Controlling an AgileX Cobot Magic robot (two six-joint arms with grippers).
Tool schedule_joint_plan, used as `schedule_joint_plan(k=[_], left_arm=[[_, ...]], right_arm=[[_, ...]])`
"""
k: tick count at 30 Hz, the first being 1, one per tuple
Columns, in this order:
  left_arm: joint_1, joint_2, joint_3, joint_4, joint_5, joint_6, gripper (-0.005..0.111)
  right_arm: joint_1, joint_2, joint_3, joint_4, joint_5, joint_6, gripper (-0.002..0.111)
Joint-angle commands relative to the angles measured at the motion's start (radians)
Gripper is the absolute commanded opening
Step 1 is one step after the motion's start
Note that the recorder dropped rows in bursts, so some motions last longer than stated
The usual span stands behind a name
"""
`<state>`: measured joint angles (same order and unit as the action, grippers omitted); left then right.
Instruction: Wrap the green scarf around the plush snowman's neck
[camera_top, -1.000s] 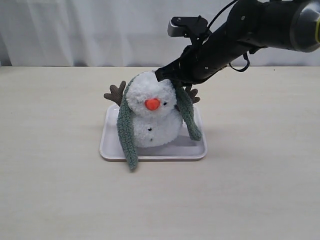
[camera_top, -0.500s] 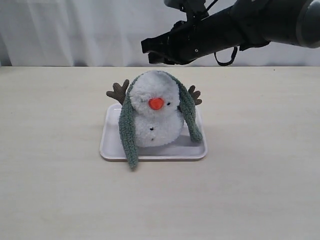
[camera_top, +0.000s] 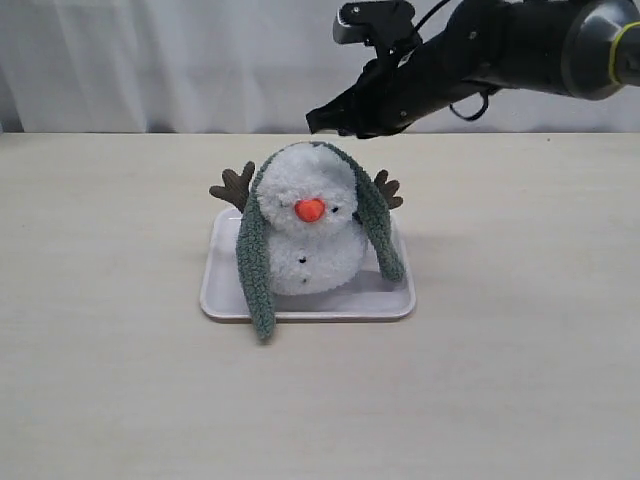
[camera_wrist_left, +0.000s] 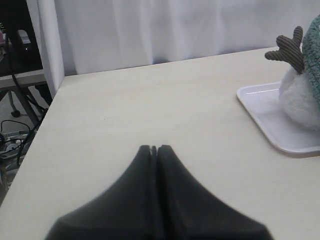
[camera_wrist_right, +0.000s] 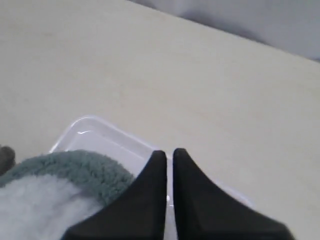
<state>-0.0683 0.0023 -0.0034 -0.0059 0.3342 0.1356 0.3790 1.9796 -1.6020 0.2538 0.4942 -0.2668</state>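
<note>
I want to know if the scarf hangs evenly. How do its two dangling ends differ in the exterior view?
The end on the view's left hangs longer, its tip past the tray's front rim onto the table; the end on the right stops shorter, over the tray. The left end hangs nearly straight; the right one slants outward. Both belong to the green scarf, draped over the plush snowman's head, not wrapped round its neck.

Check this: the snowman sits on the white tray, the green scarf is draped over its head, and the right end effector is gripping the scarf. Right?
No. The right end effector grips nothing: the exterior view shows it shut in the air above the plush snowman, clear of the green scarf. The rest is right.
</note>
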Motion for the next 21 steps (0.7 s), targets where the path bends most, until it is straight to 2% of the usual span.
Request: schedule_joint_plan(k=[1, 3, 4, 7, 12, 16, 21], left_arm=[[0.003, -0.002, 0.003, -0.003, -0.011, -0.002, 0.000], [0.003, -0.002, 0.003, -0.003, -0.011, -0.002, 0.000], [0.003, -0.002, 0.003, -0.003, -0.011, -0.002, 0.000], [0.003, -0.002, 0.003, -0.003, -0.009, -0.002, 0.000], [0.003, -0.002, 0.003, -0.003, -0.009, -0.002, 0.000], [0.003, -0.002, 0.003, -0.003, -0.009, -0.002, 0.000], [0.003, -0.002, 0.003, -0.003, -0.009, -0.002, 0.000]], right_arm=[[0.020, -0.014, -0.141, -0.419, 0.188, 0.279, 0.004], [0.032, -0.005, -0.238, -0.585, 0.382, 0.436, 0.004], [0.032, 0.009, -0.297, -0.617, 0.495, 0.446, 0.004], [0.016, 0.063, -0.478, -0.551, 0.727, 0.363, 0.004], [-0.019, 0.143, -0.656, -0.178, 0.727, 0.197, 0.004], [0.026, 0.218, -0.726, -0.192, 0.727, 0.170, 0.004], [0.114, 0.283, -0.735, -0.217, 0.727, 0.144, 0.004]])
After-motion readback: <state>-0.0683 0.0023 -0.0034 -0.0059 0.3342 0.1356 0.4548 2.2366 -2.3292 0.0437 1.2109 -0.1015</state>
